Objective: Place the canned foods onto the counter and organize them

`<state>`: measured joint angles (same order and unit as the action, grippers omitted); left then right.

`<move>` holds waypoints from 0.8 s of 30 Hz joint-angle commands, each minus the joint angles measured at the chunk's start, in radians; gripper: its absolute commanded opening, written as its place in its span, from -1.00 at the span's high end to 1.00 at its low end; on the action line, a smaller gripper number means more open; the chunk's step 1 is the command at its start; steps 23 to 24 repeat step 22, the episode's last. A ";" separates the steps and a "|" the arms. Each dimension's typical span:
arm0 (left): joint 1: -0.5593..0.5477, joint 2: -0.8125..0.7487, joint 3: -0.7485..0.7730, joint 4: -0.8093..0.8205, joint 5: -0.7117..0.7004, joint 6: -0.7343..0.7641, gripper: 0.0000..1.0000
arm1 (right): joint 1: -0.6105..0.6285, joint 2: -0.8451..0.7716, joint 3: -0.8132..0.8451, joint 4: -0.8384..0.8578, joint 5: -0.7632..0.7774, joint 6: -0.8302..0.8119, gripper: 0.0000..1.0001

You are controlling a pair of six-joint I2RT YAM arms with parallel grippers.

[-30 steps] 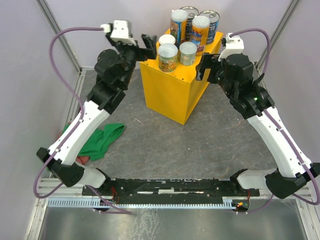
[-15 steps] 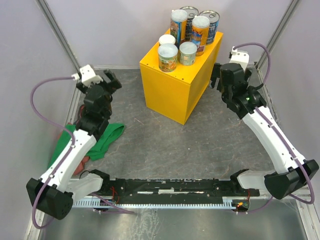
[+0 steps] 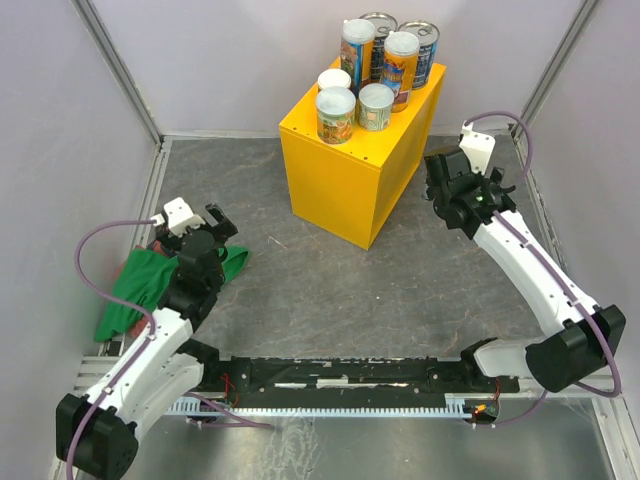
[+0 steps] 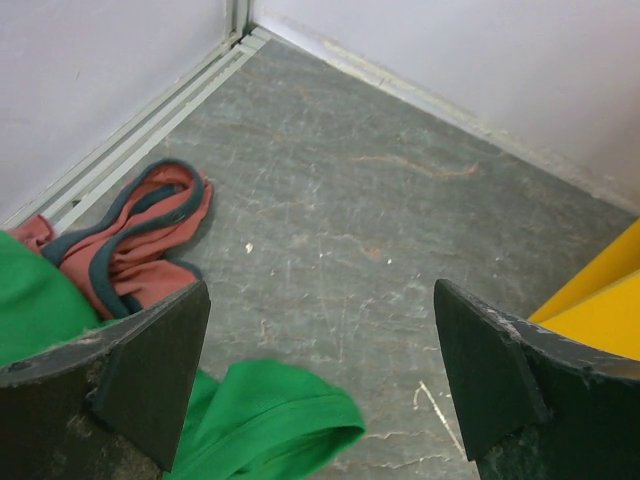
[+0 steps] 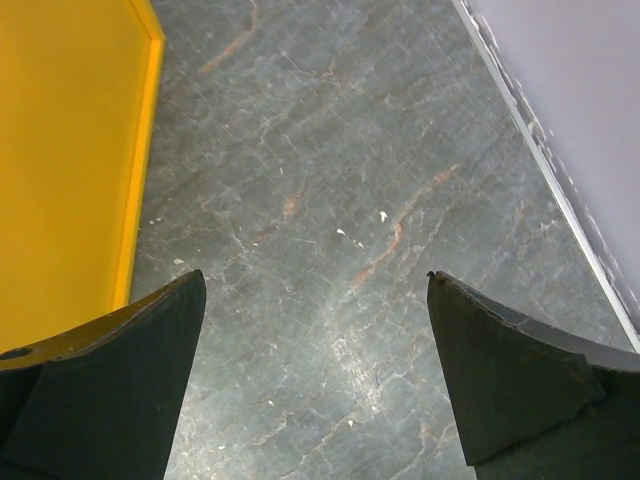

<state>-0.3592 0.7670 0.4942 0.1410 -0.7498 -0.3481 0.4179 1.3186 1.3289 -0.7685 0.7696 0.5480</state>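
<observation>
Several canned foods stand upright on top of the yellow counter point(image 3: 335, 190): two wide blue-labelled cans point(image 3: 421, 48) at the back, two tall slim ones point(image 3: 357, 50) before them, and three short pale-lidded ones point(image 3: 336, 112) at the front. My left gripper point(image 3: 220, 224) is open low over the floor, left of the counter, with nothing between its fingers point(image 4: 320, 300). My right gripper point(image 3: 438, 180) is open beside the counter's right face and is empty point(image 5: 315, 280). The counter shows as a yellow edge point(image 4: 600, 300) in the left wrist view and a yellow face point(image 5: 60, 150) in the right wrist view.
A green cloth point(image 3: 140, 285) lies on the grey stone-patterned floor under my left arm, its fold point(image 4: 270, 420) just below the left fingers. A pink cloth with dark trim point(image 4: 140, 240) lies by the left wall. Walls and metal rails close in the floor.
My left arm has swung down from the counter's left side to low over the floor by the green cloth. My right arm has drawn back and down from the counter's right. The cans have not moved.
</observation>
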 commanded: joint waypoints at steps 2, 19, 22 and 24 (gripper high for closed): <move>0.016 -0.033 -0.044 0.060 -0.053 -0.035 -0.98 | -0.003 -0.010 -0.016 -0.049 0.078 0.072 -0.99; 0.046 -0.021 -0.028 0.068 -0.025 -0.027 -0.99 | -0.003 -0.117 -0.113 0.014 0.070 0.027 -0.99; 0.046 -0.022 -0.022 0.066 -0.029 -0.027 -0.99 | -0.003 -0.129 -0.124 0.038 0.069 0.014 -0.99; 0.046 -0.022 -0.022 0.066 -0.029 -0.027 -0.99 | -0.003 -0.129 -0.124 0.038 0.069 0.014 -0.99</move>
